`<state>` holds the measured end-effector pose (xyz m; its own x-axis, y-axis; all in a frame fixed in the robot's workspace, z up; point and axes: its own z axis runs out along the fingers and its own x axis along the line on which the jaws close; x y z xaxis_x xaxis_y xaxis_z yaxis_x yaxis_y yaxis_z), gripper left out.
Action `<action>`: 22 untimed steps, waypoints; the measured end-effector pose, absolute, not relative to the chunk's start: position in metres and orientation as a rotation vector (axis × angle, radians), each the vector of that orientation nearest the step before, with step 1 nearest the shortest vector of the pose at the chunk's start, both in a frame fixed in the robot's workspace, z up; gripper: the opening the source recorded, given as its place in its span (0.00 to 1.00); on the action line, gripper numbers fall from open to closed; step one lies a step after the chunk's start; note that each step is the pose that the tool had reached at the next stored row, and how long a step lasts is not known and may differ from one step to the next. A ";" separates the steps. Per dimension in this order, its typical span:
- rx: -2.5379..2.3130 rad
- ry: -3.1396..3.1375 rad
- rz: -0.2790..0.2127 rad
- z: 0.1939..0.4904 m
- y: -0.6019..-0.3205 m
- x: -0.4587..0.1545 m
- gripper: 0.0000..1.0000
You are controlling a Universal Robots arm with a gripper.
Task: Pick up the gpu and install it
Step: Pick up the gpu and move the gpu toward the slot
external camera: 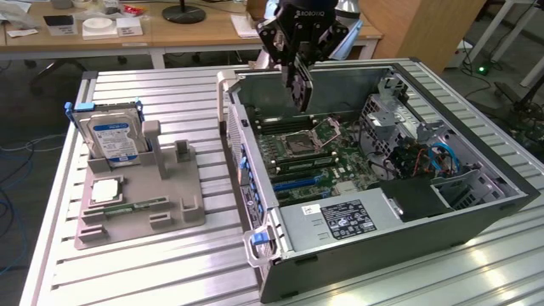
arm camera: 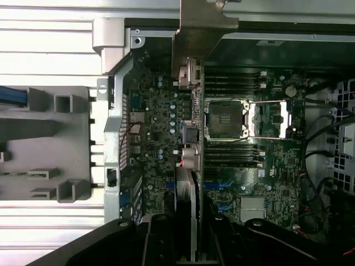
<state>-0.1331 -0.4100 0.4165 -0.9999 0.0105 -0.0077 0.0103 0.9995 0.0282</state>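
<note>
**Grip.** The black two-finger gripper [external camera: 297,69] is clamped on the gpu [external camera: 301,94], a thin flat dark card with a silver metal bracket at one end. In the wrist view the fingers [arm camera: 160,239] press on both flat faces. The card's edge runs straight out from between them to the bracket at the end farthest from them.

**Position.** The card hangs below the fingers, edge down and near vertical. It is clear of everything, over the open black and silver tower computer case [external camera: 374,264]. Beneath the fingers lies the green motherboard [arm camera: 155,111]. The long blue expansion slot runs crosswise beneath the held card, showing on both sides of it.

**Step in hand, as judged.** The card is lifted and in transit to its slot, and is not yet seated.

**Requirements for doing it well, as judged.**
- Keep the card plumb under the fingers so that it does not pivot in the grip.
- Set its lower edge parallel to the chosen slot and directly above it.
- Keep the bracket end towards the case wall.
- Descend straight, without side drift, because nearby components would foul a tilted card.
- Seating pressure should be even along the card's length.
</note>
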 end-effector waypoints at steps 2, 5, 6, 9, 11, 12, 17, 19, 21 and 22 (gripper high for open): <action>0.016 3.133 0.044 0.416 -0.410 -0.131 0.27; 0.016 3.133 0.044 0.416 -0.410 -0.127 0.27; 0.016 3.133 0.044 0.416 -0.410 -0.126 0.27; 0.016 3.133 0.044 0.416 -0.410 -0.122 0.27; 0.016 3.133 0.044 0.416 -0.410 -0.119 0.27; 0.016 3.133 0.044 0.417 -0.410 -0.118 0.27; 0.016 3.133 0.044 0.417 -0.410 -0.111 0.27; 0.016 3.133 0.044 0.416 -0.410 -0.109 0.27; 0.016 3.133 0.044 0.417 -0.410 -0.107 0.27; 0.016 3.133 0.044 0.417 -0.410 -0.106 0.27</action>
